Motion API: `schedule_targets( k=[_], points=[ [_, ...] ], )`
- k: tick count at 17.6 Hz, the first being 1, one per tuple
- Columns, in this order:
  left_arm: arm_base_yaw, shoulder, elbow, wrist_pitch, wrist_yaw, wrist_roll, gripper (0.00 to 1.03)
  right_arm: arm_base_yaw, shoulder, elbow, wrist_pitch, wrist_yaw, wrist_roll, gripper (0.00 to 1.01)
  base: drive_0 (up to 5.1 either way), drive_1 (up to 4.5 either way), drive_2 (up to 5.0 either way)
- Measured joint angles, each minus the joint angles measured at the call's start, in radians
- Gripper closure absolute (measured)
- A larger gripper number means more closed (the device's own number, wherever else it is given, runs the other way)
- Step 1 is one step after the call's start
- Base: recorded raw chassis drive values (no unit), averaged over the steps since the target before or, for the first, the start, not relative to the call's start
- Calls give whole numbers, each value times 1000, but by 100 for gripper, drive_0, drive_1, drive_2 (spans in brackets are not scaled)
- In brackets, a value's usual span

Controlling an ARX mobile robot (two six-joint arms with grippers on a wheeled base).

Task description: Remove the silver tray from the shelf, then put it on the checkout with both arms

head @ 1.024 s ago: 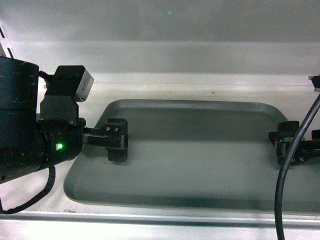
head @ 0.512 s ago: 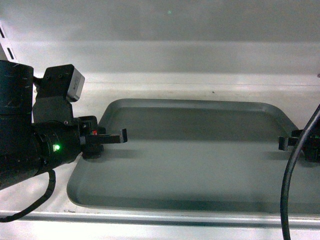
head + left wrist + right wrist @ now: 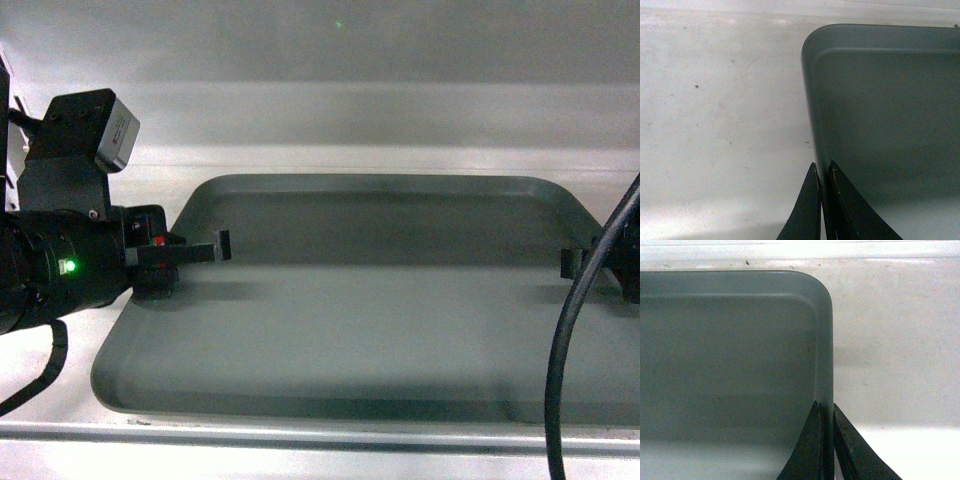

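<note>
Matte grey-silver rectangular tray (image 3: 380, 320): right end running off head view; black right gripper (image 3: 590, 268) mostly hiding behind thick black cable (image 3: 565, 370).

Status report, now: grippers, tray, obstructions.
Left gripper shut on tray left rim. Right gripper shut on right rim. Tray over the shelf, not yet at checkout. Nothing seen in the way.

silver tray (image 3: 380, 310) just above shelf (image 3: 330, 160), arms at left and right rims
</note>
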Motion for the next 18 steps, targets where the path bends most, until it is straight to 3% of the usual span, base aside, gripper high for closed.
schedule_targets(
  k=[7, 18],
  points=[
    [12, -169, -51, -163, -7, 11, 100, 53, -126, 19, -192, 34, -24, 98, 0, 0, 0],
    [9, -320, -54, -276, -11, 40, 100, 54, -232, 22, -305, 24, -28, 98, 0, 0, 0]
  ],
)
